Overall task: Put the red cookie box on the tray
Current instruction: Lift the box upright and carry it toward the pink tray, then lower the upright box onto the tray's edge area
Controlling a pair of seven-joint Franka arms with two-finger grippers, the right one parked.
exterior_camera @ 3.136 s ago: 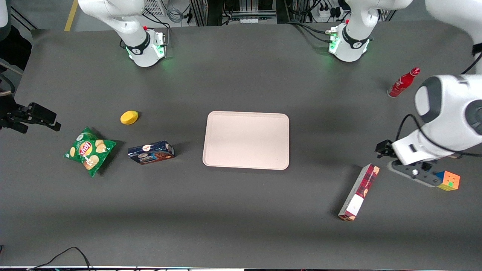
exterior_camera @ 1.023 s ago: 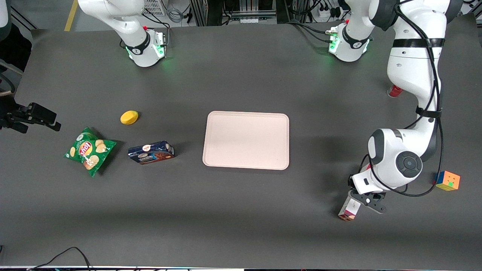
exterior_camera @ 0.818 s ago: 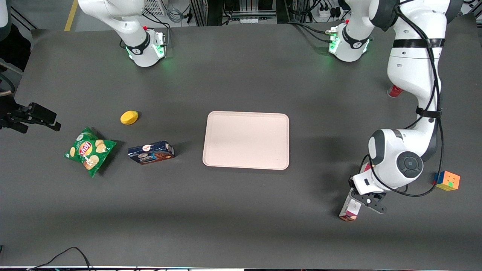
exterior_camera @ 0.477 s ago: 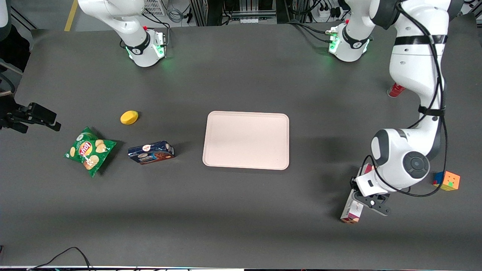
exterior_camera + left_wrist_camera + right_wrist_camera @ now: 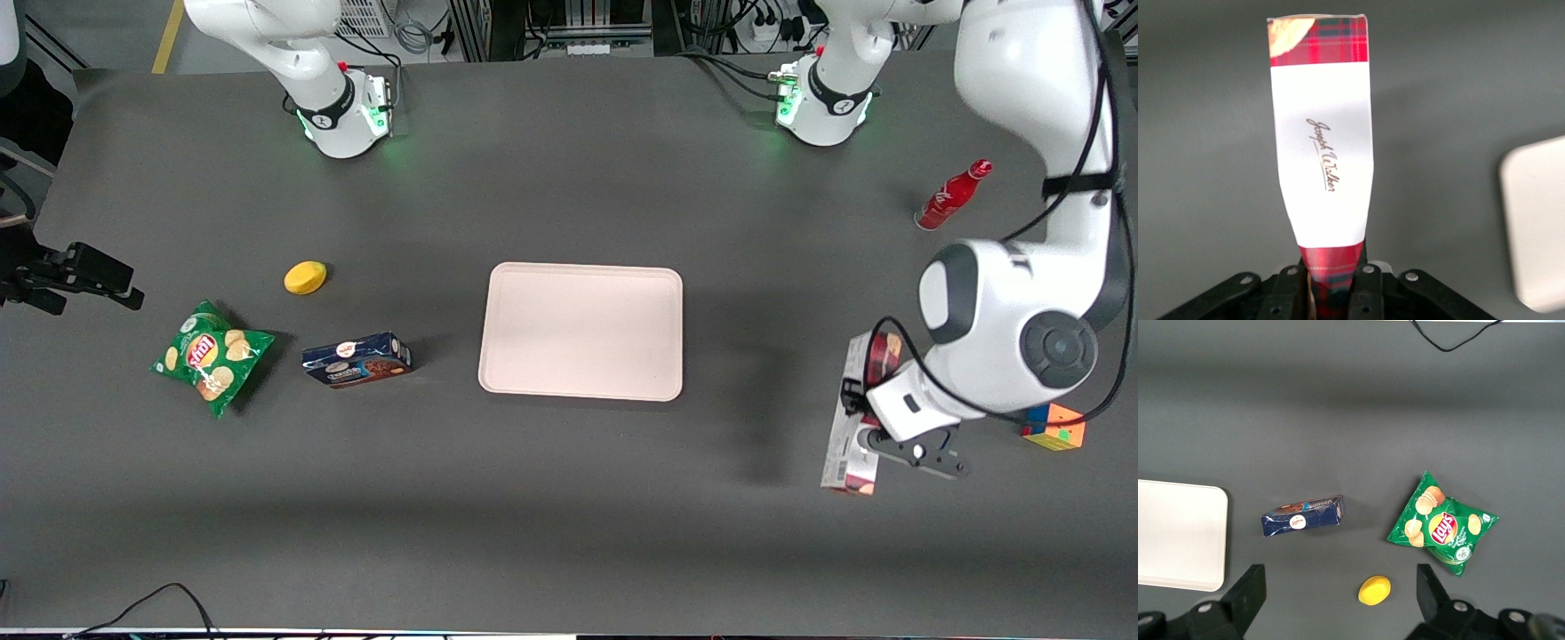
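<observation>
Red cookie box (image 5: 855, 418), a slim plaid carton, hangs clamped in the gripper (image 5: 1331, 283) fingers (image 5: 1368, 287), with bare dark counter (image 5: 756, 498) between it and the smooth rimmed tray (image 5: 582, 331).

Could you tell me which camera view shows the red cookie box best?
The left wrist view: the red cookie box fills it, clamped in the hand. The front view shows it partly hidden by the arm; the right wrist view misses it.

In the front view's lower right, the white arm's wrist hides the tool (image 5: 869, 428) and the middle of the long red plaid cookie box (image 5: 855, 453), and covers one corner of the multicoloured puzzle cube (image 5: 1058, 428).
</observation>
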